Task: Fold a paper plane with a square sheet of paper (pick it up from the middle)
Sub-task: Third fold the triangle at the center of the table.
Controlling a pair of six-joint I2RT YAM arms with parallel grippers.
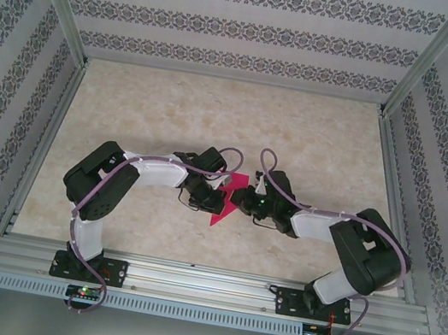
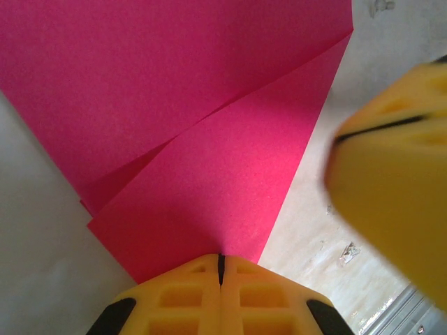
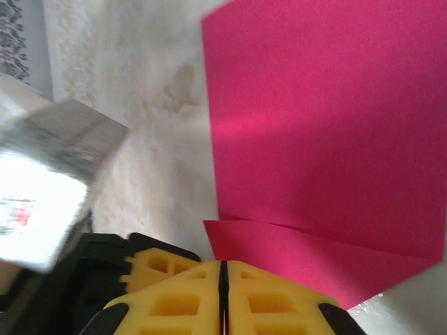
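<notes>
A beige marbled table (image 1: 216, 114) lies under the folded pink paper (image 1: 224, 208), with patterned walls (image 1: 231, 30) around. The left gripper (image 2: 221, 259) pinches the paper's edge.

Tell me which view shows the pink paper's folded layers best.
Left wrist: the paper spreads wide, one folded flap's edge crossing it diagonally. Right wrist shows a broad panel with a lower flap. Top external shows a small, partly hidden patch.
</notes>
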